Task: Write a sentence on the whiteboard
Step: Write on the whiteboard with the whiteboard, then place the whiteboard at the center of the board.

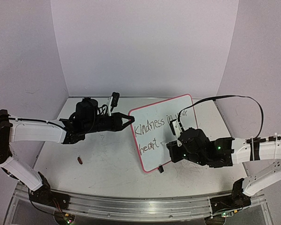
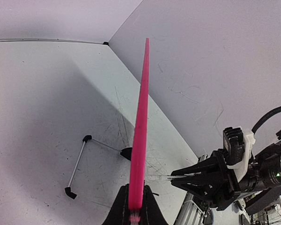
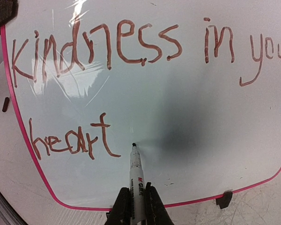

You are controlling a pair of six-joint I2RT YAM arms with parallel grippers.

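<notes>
Losing the end of the sentence (image 3: 131, 44) past the right edge of the right wrist view, clipping "your" at its last letter. Cropping the whiteboard (image 3: 201, 140) along its far and right sides there too. Burying the marker (image 3: 136, 171) barrel between the fingers of the right gripper (image 3: 135, 197); cutting those fingers off at the bottom edge. Showing the whiteboard only edge-on in the left wrist view, hiding the written face; cropping the left gripper (image 2: 136, 192) at the bottom edge. Masking whatever follows "heart" behind the right gripper in the top view. Failing to identify the small dark red thing (image 1: 79, 160) on the table (image 1: 107, 159), left side: too small.
</notes>
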